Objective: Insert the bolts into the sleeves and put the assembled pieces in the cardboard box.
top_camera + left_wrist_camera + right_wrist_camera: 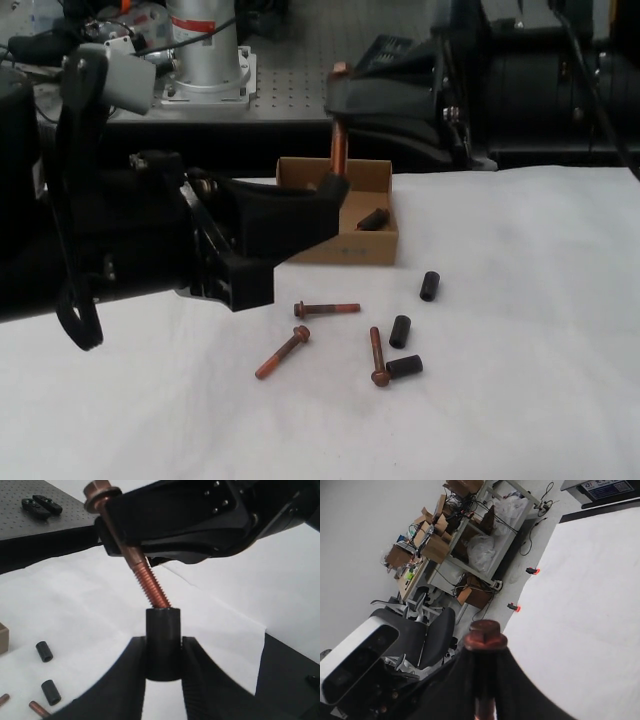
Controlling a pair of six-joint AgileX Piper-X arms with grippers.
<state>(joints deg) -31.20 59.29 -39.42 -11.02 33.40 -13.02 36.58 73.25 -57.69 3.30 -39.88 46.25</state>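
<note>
My left gripper [163, 642] is shut on an upright black sleeve [163, 650]. Above it, my right gripper [117, 532] is shut on a copper bolt [131, 555] just below its hex head, and the threaded tip touches the sleeve's top opening. In the right wrist view the bolt head [485, 635] sticks out between the shut fingers [457, 680]. From the high view the held bolt [338, 150] stands upright over the cardboard box [350, 250], with the left gripper [333, 190] under it and the right gripper [348, 92] above.
Three loose bolts [327, 309] [282, 352] [377, 355] and three loose sleeves [429, 286] [400, 331] [404, 367] lie on the white cloth before the box. A dark piece [372, 219] lies inside the box. The left arm's bulk fills the left foreground.
</note>
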